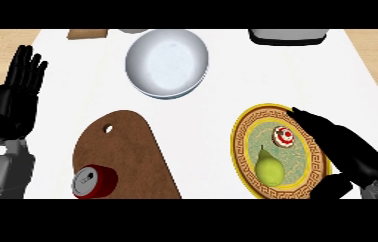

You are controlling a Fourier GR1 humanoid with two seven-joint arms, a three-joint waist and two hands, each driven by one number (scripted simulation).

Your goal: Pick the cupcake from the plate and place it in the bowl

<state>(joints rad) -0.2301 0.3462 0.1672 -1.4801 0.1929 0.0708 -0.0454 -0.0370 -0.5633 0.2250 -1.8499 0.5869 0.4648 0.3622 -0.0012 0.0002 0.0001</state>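
Nothing done yet; the cupcake (283, 136) sits on the plate (247, 131); the right hand (341, 145), fingers straight, hovers beside it; the bowl (167, 63) waits.

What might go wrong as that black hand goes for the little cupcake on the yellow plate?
1. The green pear lies right beside the small red-and-white cupcake on the yellow patterned plate, so the black right hand might nudge it.
2. The white bowl sits across the counter; the cupcake might slip during that carry.
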